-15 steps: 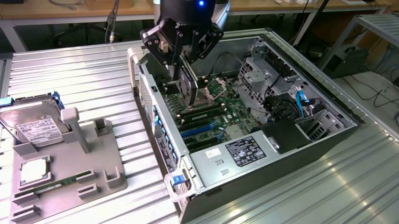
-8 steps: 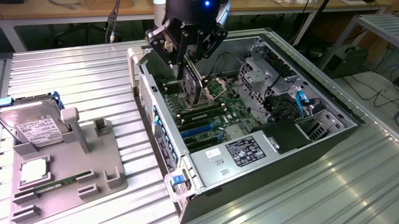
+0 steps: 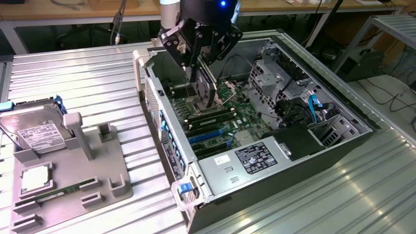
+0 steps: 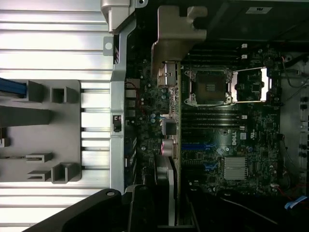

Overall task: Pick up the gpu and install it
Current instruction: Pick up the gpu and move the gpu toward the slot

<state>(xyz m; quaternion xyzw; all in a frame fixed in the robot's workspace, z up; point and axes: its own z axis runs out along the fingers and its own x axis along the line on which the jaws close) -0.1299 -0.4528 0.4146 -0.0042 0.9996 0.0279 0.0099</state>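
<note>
Black claw (image 3: 198, 61), gripping gpu (image 3: 206, 92) (held edgewise)

Glossy black linkage hand (image 3: 200, 59) beneath a dark wrist (image 3: 204, 10) with blue light (image 3: 223, 4)

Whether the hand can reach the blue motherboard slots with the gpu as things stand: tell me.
Probably yes. The case lies open on its side, nothing covers the blue slots, and the hand, gripping the gpu, hangs over the motherboard near them.
</note>
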